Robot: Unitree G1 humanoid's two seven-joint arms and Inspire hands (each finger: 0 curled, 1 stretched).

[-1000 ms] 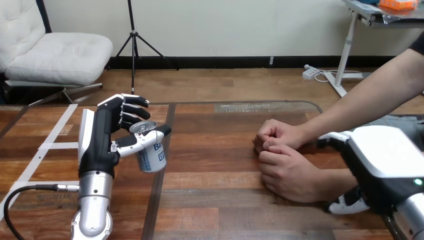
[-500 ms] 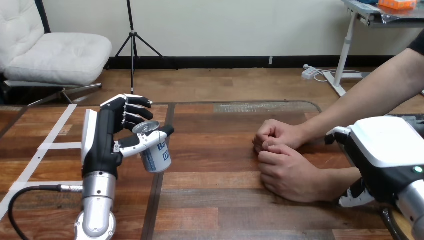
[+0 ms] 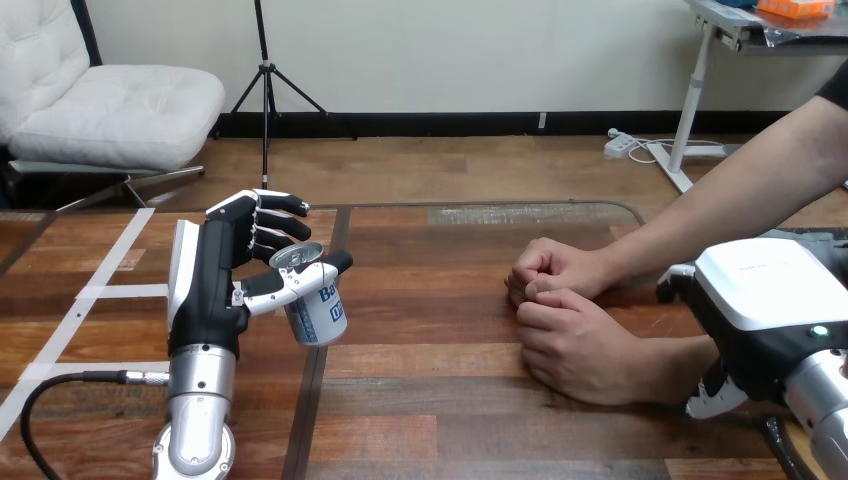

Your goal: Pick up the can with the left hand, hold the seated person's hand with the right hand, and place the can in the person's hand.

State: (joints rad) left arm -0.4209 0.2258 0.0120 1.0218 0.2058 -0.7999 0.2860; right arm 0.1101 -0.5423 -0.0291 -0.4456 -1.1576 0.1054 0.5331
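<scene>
A white can point(image 3: 317, 308) with blue print and a silver top hangs tilted above the table's left half. My left hand point(image 3: 212, 290) is shut on it, thumb across the front and fingers curled behind. The person's two hands rest as loose fists on the table at centre right, one point(image 3: 548, 268) farther away and one point(image 3: 572, 345) nearer, touching each other. My right hand point(image 3: 768, 305), with its white back turned up, lies over the nearer forearm point(image 3: 680, 365) close to the wrist. It is open and does not hold that forearm.
White tape strips point(image 3: 105, 290) cross the wooden table point(image 3: 440, 400) at its left. A dark seam point(image 3: 318, 385) runs front to back under the can. Bare wood lies between the can and the person's fists.
My left hand has carried the can slightly to the right. My right hand has slid right along the person's forearm, away from the fists. The person's hands have stayed still.
</scene>
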